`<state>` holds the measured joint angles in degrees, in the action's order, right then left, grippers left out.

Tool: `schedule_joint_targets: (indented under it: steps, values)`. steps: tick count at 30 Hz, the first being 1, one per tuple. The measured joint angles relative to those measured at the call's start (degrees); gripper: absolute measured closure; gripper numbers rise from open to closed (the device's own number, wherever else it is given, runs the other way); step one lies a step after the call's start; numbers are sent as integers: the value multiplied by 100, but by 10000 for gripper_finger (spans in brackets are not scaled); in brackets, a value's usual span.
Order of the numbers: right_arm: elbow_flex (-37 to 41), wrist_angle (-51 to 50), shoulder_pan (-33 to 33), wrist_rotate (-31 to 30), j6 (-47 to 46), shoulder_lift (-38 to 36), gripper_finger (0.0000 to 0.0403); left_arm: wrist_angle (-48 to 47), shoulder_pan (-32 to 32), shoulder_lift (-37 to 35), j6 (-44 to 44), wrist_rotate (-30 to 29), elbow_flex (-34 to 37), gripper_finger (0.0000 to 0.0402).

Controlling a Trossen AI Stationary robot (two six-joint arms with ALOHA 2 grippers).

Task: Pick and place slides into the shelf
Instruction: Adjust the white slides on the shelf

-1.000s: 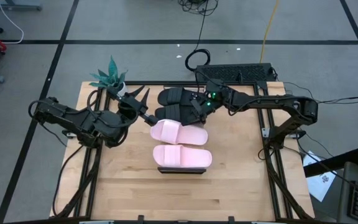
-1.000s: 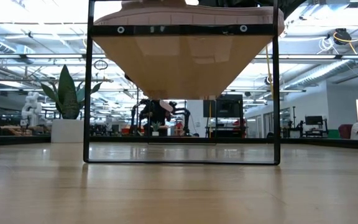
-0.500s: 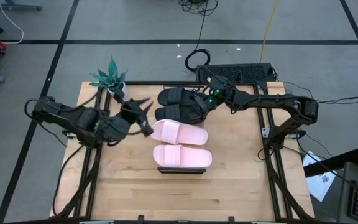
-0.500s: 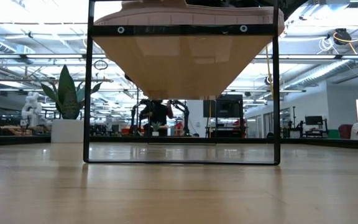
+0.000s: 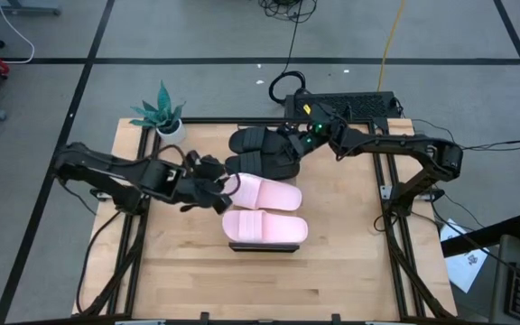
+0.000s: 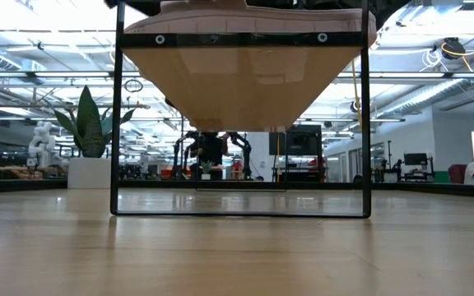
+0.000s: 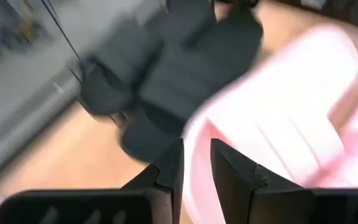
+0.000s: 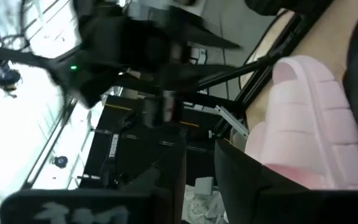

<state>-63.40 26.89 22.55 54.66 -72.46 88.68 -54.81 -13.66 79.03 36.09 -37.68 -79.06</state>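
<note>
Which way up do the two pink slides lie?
Upright: both pink slides show their straps on top in the high view, lying flat on the shelf.

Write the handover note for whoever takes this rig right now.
Left pincer: at the end of the upper pink slide; can't tell whether it holds it.
Right pincer: over the black slides; grip unclear.
Done: both black and both pink slides appear to lie in a row on the shelf.
Left: the upper pink slide sits slightly askew, so probably straighten it, then pull both arms clear.
</note>
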Motion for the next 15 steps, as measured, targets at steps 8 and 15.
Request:
schedule_joint_targets:
  steps: [8, 15]
  values:
    - [0, 263, 286, 261, 476, 2, 330, 504, 200, -167, 1484, 1167, 662, 321]
    - [0, 806, 387, 550, 458, -2, 330, 884, 361, -230, 2012, 1950, 864, 321]
